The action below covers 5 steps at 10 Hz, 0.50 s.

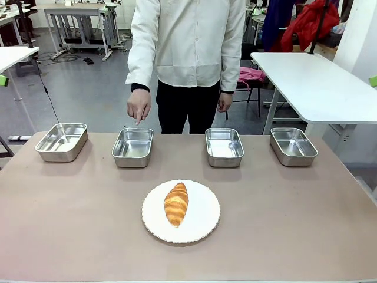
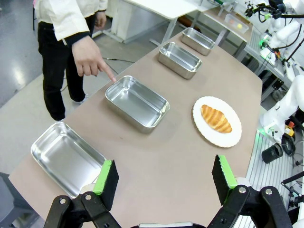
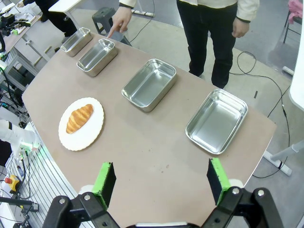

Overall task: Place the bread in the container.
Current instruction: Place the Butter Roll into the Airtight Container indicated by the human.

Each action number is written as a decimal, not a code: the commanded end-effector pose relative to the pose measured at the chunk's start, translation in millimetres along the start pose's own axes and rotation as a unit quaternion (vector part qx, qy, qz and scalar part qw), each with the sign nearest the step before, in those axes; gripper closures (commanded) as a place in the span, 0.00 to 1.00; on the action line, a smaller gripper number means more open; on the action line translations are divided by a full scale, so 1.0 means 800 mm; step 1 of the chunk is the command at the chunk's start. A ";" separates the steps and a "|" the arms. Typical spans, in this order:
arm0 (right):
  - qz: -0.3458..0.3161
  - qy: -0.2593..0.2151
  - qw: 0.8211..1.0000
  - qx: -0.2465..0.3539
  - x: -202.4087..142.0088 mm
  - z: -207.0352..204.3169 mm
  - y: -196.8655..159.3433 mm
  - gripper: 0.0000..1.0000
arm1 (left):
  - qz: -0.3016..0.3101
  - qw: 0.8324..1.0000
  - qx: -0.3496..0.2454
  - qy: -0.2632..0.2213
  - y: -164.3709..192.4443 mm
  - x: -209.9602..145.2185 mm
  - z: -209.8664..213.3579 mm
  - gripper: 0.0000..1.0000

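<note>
The bread (image 1: 176, 203), a golden-brown croissant, lies on a round white plate (image 1: 203, 227) at the table's middle front. Beyond it, steel trays stand in a row. A person's hand (image 1: 139, 109) points a finger down at the far rim of the second tray from the left, the container (image 1: 132, 147), which is empty. The left wrist view shows my left gripper (image 2: 164, 178) open above the table, with the bread (image 2: 216, 118) and the pointed-at container (image 2: 137, 102) ahead. My right gripper (image 3: 161, 178) is open too, high over the table, far from the bread (image 3: 79, 118).
Three more empty steel trays stand in the row: far left (image 1: 61, 141), right of centre (image 1: 224, 147) and far right (image 1: 293, 145). The person stands at the far edge. A white table (image 1: 318, 76) is behind on the right.
</note>
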State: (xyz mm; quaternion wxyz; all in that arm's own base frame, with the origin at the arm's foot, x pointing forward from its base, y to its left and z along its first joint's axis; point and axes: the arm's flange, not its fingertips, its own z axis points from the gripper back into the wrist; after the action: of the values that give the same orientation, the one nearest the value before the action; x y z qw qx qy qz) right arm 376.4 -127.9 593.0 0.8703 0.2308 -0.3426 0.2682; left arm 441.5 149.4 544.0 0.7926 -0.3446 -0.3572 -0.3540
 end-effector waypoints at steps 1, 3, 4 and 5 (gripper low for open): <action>0.004 -0.010 1.000 0.006 0.001 0.001 -0.001 0.00 | -0.002 1.000 0.000 -0.001 -0.001 0.000 0.001 0.00; 0.004 -0.010 1.000 0.006 0.001 0.001 -0.001 0.00 | -0.002 1.000 0.000 -0.001 -0.001 0.000 0.001 0.00; 0.004 -0.010 1.000 0.006 0.001 0.001 -0.001 0.00 | -0.002 1.000 0.000 -0.001 -0.001 0.000 0.001 0.00; 0.004 -0.010 1.000 0.006 0.001 0.001 -0.001 0.00 | -0.002 1.000 0.000 -0.001 -0.001 0.000 0.001 0.00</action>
State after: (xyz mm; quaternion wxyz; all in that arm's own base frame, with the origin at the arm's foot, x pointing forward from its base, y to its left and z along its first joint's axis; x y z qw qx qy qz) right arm 376.4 -127.9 593.0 0.8703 0.2308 -0.3427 0.2681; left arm 441.5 149.4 544.0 0.7926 -0.3446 -0.3572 -0.3540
